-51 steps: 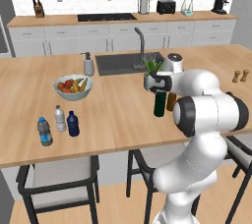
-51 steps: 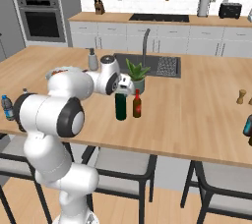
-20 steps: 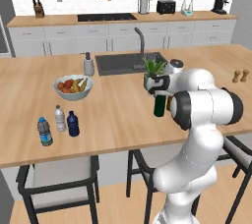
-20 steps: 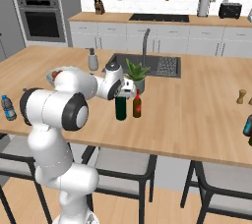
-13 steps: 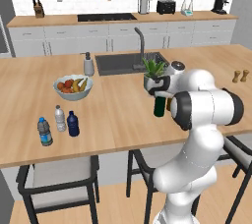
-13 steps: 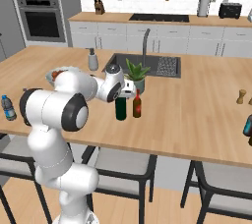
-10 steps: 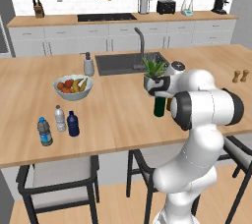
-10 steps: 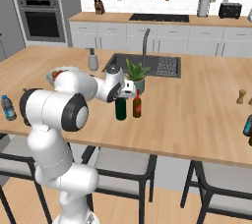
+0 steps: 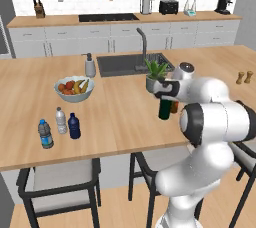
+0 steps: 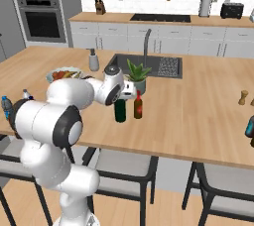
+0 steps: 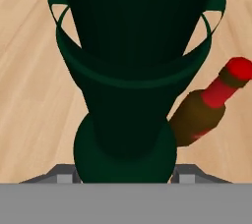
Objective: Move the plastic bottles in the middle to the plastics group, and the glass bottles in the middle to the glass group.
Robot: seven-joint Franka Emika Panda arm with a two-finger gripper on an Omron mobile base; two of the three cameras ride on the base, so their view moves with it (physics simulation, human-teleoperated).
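The tall dark green bottle (image 9: 163, 110) (image 10: 119, 110) stands upright in the middle of the island, and it looms large in the hand view (image 11: 128, 95). My gripper (image 9: 163, 92) (image 10: 124, 91) (image 11: 125, 176) has come down over its top, and both fingertips (image 11: 64, 174) press against its sides. Just to its right stands the amber-brown bottle with a red cap (image 9: 174, 107) (image 10: 138, 105) (image 11: 202, 107), untouched. At the island's left end, the navy-blue bottle (image 9: 74, 125) stands beside the two clear water bottles (image 9: 45, 133) (image 9: 60, 120).
A potted plant (image 9: 156, 73) stands close behind the gripper, at the sink's (image 9: 127, 64) edge. A fruit bowl (image 9: 73, 89) and a soap dispenser (image 9: 90, 65) are to the left. Shakers (image 9: 244, 77) stand far right, and a dark bottle (image 10: 250, 129) at the right edge.
The hand has settled lower over the green bottle and its fingers have closed in against the bottle's sides. The other bottles have not moved.
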